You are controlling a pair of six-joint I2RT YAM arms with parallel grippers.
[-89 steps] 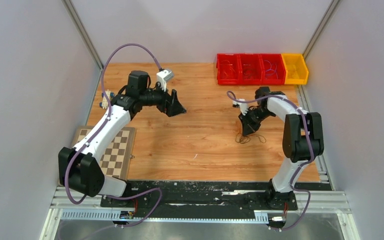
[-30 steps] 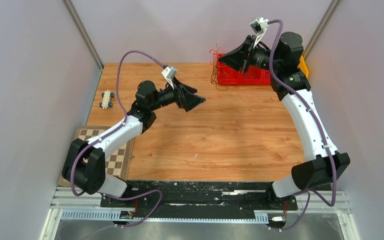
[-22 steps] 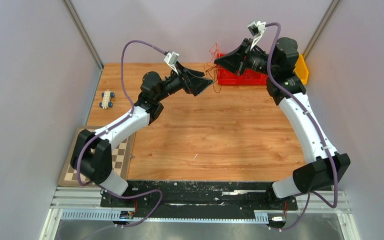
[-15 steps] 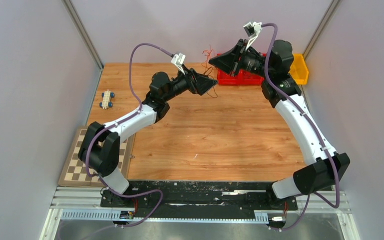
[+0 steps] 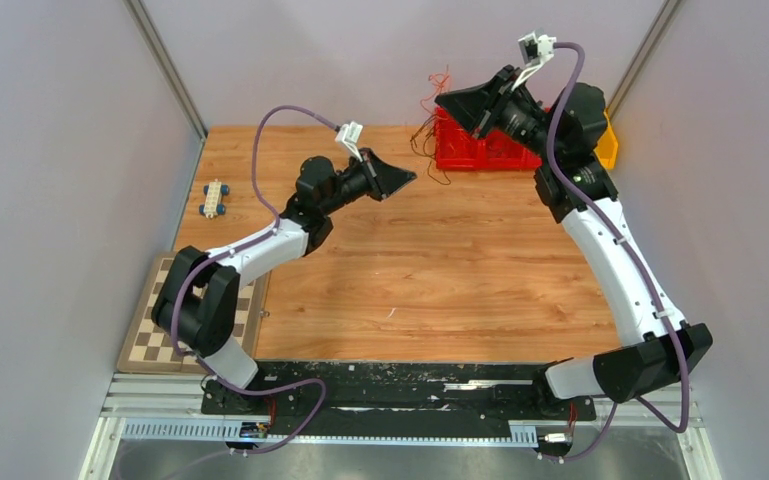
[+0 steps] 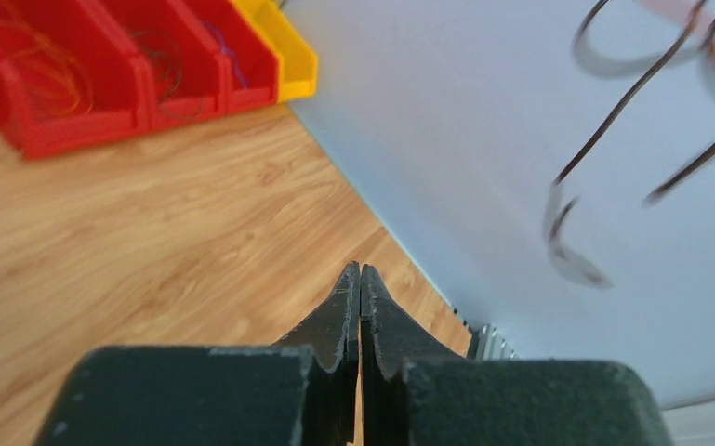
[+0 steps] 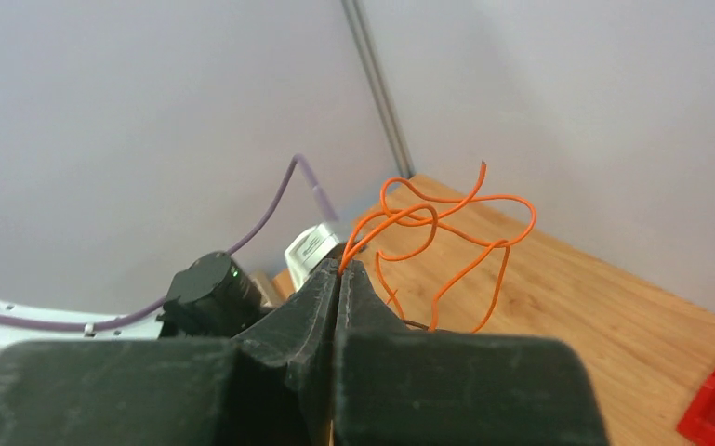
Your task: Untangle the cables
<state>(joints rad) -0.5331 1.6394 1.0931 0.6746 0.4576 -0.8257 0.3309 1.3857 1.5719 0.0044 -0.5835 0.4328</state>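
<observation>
The left gripper [image 6: 360, 271], wide open a moment ago, is now pressed shut on nothing. The cables [image 7: 432, 228] are pinched up high by the right gripper [image 7: 339, 267], so another grab is probably needed.

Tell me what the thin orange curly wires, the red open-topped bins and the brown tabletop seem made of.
The thin orange curly wires: likely plastic-insulated wire, smooth matte; they hold springy loops in mid-air. The red open-topped bins: moulded plastic, slightly glossy; uniform colour, thin walls. The brown tabletop: wood or wood-look laminate, satin; grain streaks show.
</observation>
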